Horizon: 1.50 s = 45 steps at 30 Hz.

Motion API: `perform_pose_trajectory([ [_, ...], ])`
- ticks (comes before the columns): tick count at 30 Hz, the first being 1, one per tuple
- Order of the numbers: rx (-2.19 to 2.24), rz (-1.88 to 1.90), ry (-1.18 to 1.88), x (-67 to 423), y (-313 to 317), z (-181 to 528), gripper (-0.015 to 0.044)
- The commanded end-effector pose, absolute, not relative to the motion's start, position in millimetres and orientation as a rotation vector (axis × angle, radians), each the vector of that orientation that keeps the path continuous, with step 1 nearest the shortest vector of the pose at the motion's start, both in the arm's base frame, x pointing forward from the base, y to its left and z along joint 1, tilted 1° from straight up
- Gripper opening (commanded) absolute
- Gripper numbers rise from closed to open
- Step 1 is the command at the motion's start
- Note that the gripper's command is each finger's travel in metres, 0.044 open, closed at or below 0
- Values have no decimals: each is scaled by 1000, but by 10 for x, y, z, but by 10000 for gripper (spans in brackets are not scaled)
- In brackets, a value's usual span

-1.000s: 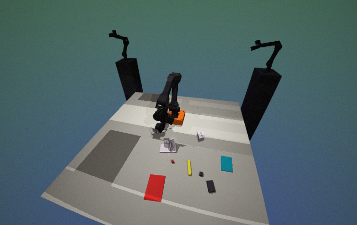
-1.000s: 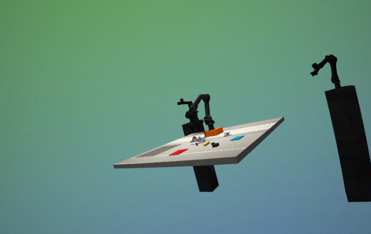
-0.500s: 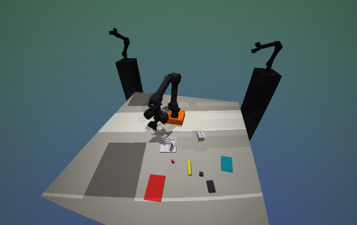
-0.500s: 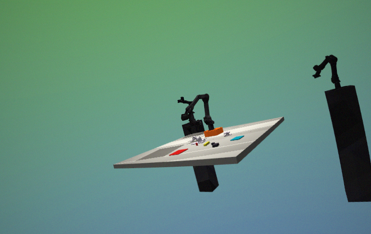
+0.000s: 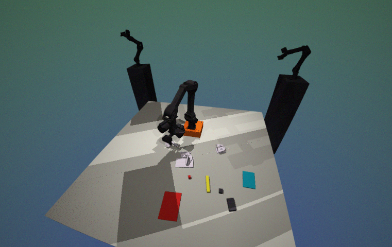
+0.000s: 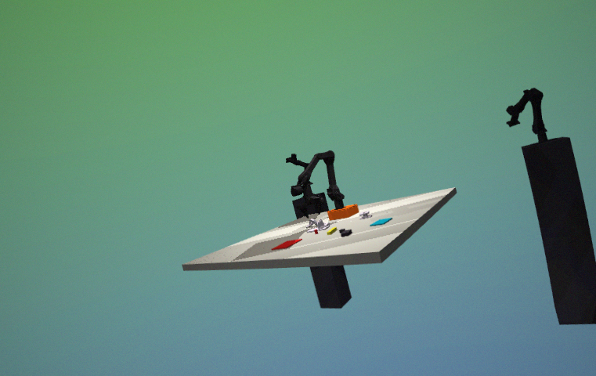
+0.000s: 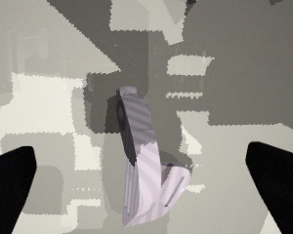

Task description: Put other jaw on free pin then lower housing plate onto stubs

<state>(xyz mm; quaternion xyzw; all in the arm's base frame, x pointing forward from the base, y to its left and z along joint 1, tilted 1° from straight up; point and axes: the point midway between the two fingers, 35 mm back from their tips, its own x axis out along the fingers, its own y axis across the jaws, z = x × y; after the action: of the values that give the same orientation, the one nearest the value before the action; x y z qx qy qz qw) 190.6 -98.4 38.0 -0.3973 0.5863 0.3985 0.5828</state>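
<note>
My gripper (image 5: 170, 141) (image 7: 143, 155) is open and empty, low over the table, with its fingers on either side of the loose jaw. The loose jaw (image 5: 176, 145) (image 7: 148, 171) is pale lilac and curved; the wrist view shows it between and below the fingertips, its narrow end pointing up the picture. The pale base (image 5: 180, 163) stands in front of the gripper, with the other jaw on it. How that jaw sits on its pin is too small to tell. The small pale housing plate (image 5: 220, 148) (image 6: 365, 215) lies apart, to the right of the base in the top view.
An orange block (image 5: 194, 133) (image 6: 343, 212) is under the arm's foot. Toward the front lie a small red cube (image 5: 189, 176), a yellow bar (image 5: 207, 183), a small black cube (image 5: 221, 191), a black block (image 5: 231, 204), a red sheet (image 5: 169, 206) and a teal sheet (image 5: 249, 179).
</note>
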Motion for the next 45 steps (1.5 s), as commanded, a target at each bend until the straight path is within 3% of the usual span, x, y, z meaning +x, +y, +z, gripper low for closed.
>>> perform_pose_trajectory([
  [1,-918,931,1368,1901,-972,308,440],
  [37,-924,932,1369,1872,-962,-208,440],
  [45,-924,932,1369,1872,-962,-208,230],
])
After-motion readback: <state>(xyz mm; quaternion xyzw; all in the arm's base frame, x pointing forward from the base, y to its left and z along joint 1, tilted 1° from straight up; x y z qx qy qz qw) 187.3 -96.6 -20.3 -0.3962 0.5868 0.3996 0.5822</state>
